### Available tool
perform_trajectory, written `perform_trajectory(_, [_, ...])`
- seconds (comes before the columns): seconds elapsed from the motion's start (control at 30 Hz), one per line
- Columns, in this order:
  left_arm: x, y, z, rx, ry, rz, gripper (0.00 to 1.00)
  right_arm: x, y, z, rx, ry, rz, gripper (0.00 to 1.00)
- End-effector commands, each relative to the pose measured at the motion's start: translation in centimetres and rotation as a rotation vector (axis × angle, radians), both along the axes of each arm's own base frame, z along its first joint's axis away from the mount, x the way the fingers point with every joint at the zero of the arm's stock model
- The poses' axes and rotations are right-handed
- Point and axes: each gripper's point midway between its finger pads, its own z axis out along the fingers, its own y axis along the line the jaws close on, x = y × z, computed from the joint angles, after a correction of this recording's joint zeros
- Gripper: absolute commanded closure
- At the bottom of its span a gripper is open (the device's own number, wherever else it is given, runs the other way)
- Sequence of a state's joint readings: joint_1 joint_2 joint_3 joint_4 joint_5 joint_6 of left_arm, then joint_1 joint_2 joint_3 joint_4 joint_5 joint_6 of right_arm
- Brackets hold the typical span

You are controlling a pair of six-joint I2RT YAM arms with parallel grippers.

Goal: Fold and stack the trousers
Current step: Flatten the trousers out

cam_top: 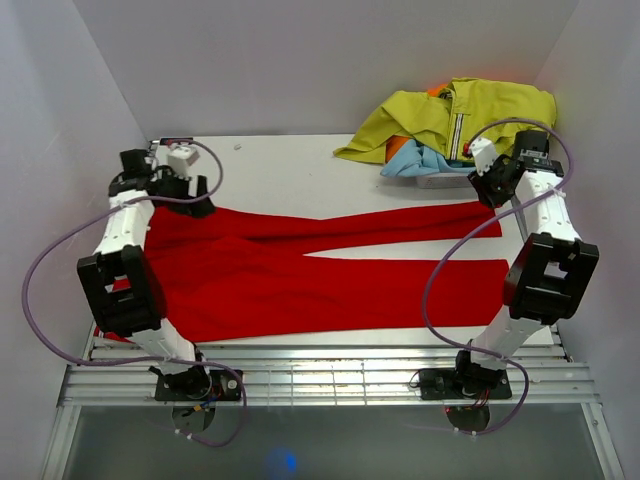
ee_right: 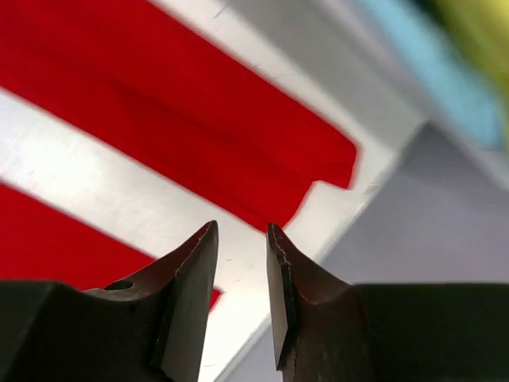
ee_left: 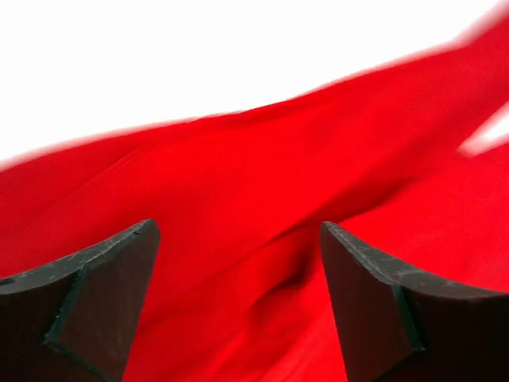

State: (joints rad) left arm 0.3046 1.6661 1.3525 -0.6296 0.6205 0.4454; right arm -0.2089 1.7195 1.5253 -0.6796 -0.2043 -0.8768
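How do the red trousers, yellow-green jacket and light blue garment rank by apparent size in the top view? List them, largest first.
1. trousers
2. yellow-green jacket
3. light blue garment, only partly showing under the jacket, so its full size cannot be told.

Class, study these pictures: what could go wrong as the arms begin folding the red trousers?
The left jaws, wide open over the trousers, might pinch only one layer. The right jaws hang nearly closed near the far leg's hem; they may miss it. The yellow jacket lies close behind and could snag.
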Motion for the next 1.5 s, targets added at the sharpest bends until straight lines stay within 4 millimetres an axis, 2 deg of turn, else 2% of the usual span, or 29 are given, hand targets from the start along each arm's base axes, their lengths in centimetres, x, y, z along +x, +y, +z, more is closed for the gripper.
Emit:
perform_trajectory(0.0, [-2.4,-9.0,1.6,0.023,-0.091,-0.357,0.09,-4.1,1.4,-4.8,0.076,0.178,0.143,0.64])
perform_trajectory(0.03, [-2.1,-12.3,1.6,0.057,-0.135,-0.448,0.11,-4.9,1.6,-5.8,0.096,0.206,0.147,0.65])
perform_trajectory(0.07, [-2.1,-14.3,1.2,0.094,-0.162,-0.516,0.12,-5.1,2.2,-6.4,0.122,0.215,0.158,0.65])
perform_trajectory(0.1, [-1.9,-15.5,0.7,0.137,-0.179,-0.550,0.15,-5.3,2.6,-6.8,0.158,0.230,0.131,0.69])
perform_trajectory(0.13, [-1.9,-18.4,0.0,0.162,-0.202,-0.634,0.17,-5.2,2.9,-7.1,0.191,0.237,0.110,0.71])
perform_trajectory(0.2, [-1.2,-20.6,-0.6,0.203,-0.240,-0.704,0.18,-5.0,3.4,-8.0,0.259,0.270,0.025,0.72])
perform_trajectory(0.23, [-0.5,-22.5,-1.0,0.205,-0.254,-0.749,0.18,-4.4,3.3,-8.6,0.280,0.266,-0.005,0.73])
perform_trajectory(0.3, [0.4,-24.2,-1.3,0.203,-0.273,-0.789,0.17,-4.0,3.3,-9.2,0.311,0.256,-0.067,0.72])
perform_trajectory(0.37, [1.3,-26.8,-1.9,0.193,-0.285,-0.848,0.15,-3.7,3.3,-10.3,0.346,0.254,-0.140,0.72])
perform_trajectory(0.5, [1.4,-31.0,-3.3,0.190,-0.312,-0.960,0.14,-3.1,3.1,-11.9,0.389,0.267,-0.234,0.69])
perform_trajectory(0.6, [1.9,-32.9,-4.6,0.165,-0.316,-1.001,0.14,-2.8,2.9,-13.4,0.401,0.301,-0.289,0.68])
perform_trajectory(0.67, [2.2,-33.9,-4.5,0.138,-0.328,-1.027,0.14,-3.0,2.5,-14.5,0.387,0.327,-0.320,0.68])
perform_trajectory(0.73, [2.3,-34.5,-5.7,0.128,-0.317,-1.049,0.13,-3.4,2.0,-15.7,0.367,0.354,-0.348,0.68])
perform_trajectory(0.9, [2.6,-35.5,-6.5,0.094,-0.303,-1.086,0.16,-4.3,1.1,-17.2,0.327,0.392,-0.386,0.68])
perform_trajectory(0.93, [2.3,-35.5,-7.4,0.090,-0.274,-1.091,0.20,-4.5,1.0,-17.5,0.321,0.399,-0.391,0.68])
perform_trajectory(1.03, [2.4,-35.5,-8.1,0.098,-0.259,-1.096,0.33,-4.9,0.5,-17.8,0.301,0.407,-0.392,0.68])
perform_trajectory(1.07, [2.4,-35.4,-8.1,0.102,-0.256,-1.093,0.44,-5.1,0.4,-17.9,0.299,0.412,-0.395,0.68])
perform_trajectory(1.1, [2.5,-35.4,-8.4,0.106,-0.250,-1.091,0.49,-5.1,0.2,-17.9,0.295,0.410,-0.397,0.68])
perform_trajectory(1.17, [2.3,-35.3,-8.5,0.101,-0.240,-1.096,0.60,-5.2,-0.1,-17.9,0.285,0.412,-0.398,0.68])
perform_trajectory(1.27, [1.5,-35.3,-8.4,0.085,-0.219,-1.122,0.68,-5.5,-0.4,-17.9,0.276,0.413,-0.401,0.68])
perform_trajectory(1.3, [1.1,-35.2,-8.4,0.079,-0.202,-1.126,0.76,-5.5,-0.6,-18.0,0.272,0.413,-0.403,0.68])
perform_trajectory(1.37, [1.1,-35.3,-7.9,0.077,-0.201,-1.133,0.85,-5.7,-0.8,-18.0,0.262,0.417,-0.399,0.68])
perform_trajectory(1.4, [1.0,-35.1,-7.9,0.079,-0.192,-1.132,1.00,-5.7,-0.9,-18.0,0.259,0.415,-0.399,0.68])
perform_trajectory(1.47, [1.4,-34.9,-7.6,0.101,-0.202,-1.121,1.00,-5.8,-1.1,-17.9,0.250,0.412,-0.396,0.68])
